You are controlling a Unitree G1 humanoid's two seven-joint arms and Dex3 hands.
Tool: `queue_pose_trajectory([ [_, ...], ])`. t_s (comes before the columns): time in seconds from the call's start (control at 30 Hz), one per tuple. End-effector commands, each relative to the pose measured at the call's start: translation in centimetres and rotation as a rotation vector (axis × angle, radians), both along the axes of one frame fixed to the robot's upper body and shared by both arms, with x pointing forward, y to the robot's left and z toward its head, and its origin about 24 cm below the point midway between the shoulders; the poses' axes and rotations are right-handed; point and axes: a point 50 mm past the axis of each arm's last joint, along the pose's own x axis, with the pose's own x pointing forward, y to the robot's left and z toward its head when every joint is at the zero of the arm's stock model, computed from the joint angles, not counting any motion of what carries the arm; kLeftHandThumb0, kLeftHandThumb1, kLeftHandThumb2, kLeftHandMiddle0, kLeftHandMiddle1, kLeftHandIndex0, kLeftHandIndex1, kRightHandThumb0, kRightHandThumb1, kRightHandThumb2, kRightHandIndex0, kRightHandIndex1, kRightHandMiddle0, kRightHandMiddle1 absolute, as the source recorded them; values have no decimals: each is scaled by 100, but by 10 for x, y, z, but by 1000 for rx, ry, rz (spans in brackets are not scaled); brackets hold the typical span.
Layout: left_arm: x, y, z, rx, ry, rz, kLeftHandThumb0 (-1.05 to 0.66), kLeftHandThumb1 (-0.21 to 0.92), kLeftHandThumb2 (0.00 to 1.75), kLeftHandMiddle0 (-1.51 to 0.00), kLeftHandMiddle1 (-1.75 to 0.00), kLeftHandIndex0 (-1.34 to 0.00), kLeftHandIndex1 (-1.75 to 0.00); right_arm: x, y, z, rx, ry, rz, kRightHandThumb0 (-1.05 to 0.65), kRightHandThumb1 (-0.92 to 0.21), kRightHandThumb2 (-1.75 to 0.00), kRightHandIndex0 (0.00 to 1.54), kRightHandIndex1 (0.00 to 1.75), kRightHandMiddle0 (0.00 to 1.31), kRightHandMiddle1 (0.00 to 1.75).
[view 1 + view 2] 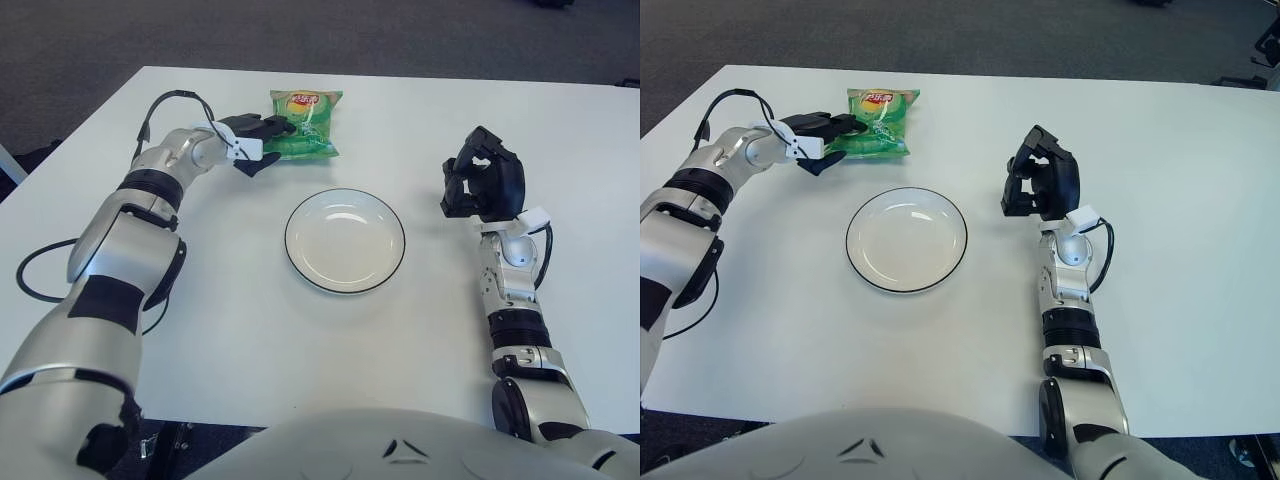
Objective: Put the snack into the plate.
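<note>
Left robot hand (258, 142) is open at the snack (305, 122) at the plate's (345, 240) eleven o'clock; transfer remains, plate empty.

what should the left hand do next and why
Probably close the left hand on the green chip bag and lift it. Its fingers sit at the bag's left edge, the hand is still open, and the white plate nearer the robot holds nothing.

The left hand (258, 138) covers the snack's (305, 122) near-left edge; the hand there is still open.
</note>
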Motion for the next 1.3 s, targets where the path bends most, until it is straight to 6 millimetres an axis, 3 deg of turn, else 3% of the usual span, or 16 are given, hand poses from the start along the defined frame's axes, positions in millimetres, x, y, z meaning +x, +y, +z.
queue_pose_trajectory([
  [0.0, -8, 9, -7, -16, 31, -33, -95, 92, 116, -11, -66, 0, -72, -45, 2, -85, 129, 332, -56, -55, -15, -152, 133, 175, 76, 175],
  [0.4, -32, 30, -6, -56, 23, -155, -94, 92, 109, -13, -70, 0, -81, -45, 3, -85, 131, 326, -58, -55, -15, -152, 134, 175, 75, 175],
  [0.63, -52, 34, 13, -29, -34, -278, -92, 92, 108, -13, -71, 0, -83, -45, 3, -84, 132, 323, -56, -55, -15, -152, 134, 175, 75, 175],
  [1.03, -91, 42, 45, -12, -127, -350, -92, 92, 102, -22, -86, 0, -90, -44, 3, -83, 133, 324, -52, -55, -15, -153, 134, 175, 76, 175],
  [1.27, -100, 42, 57, 17, -134, -348, -94, 92, 100, -22, -83, 0, -85, -42, 3, -83, 122, 333, -49, -56, -15, -153, 134, 175, 76, 175],
])
